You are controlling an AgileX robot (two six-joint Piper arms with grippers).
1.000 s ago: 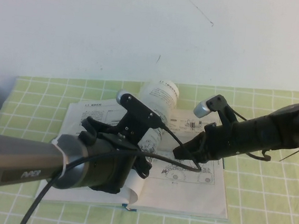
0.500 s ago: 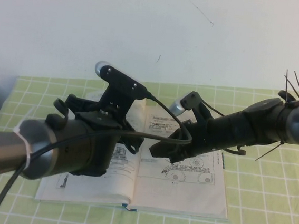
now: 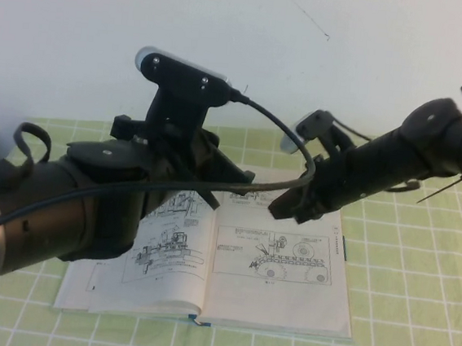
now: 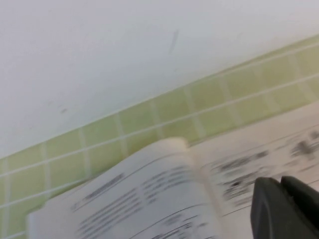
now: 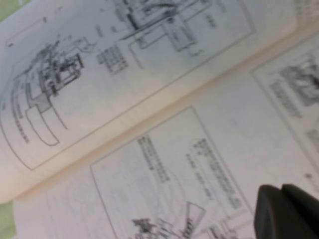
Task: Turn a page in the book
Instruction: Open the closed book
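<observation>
**Both arms raised over the open book**

The book point(image 3: 229, 279) lies open on the green checked cloth point(image 3: 413, 321). The left gripper point(image 3: 214, 179) hovers over its left leaf, fingers seemingly together, though blurred. The right gripper point(image 3: 281, 206), pinched together and empty, angles down above the right leaf.

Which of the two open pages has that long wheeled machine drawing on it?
The right-hand page of the book: it carries a long tracked machine drawing. The left-hand page shows an upright machine instead. The right gripper hovers above the right-hand page.
</observation>
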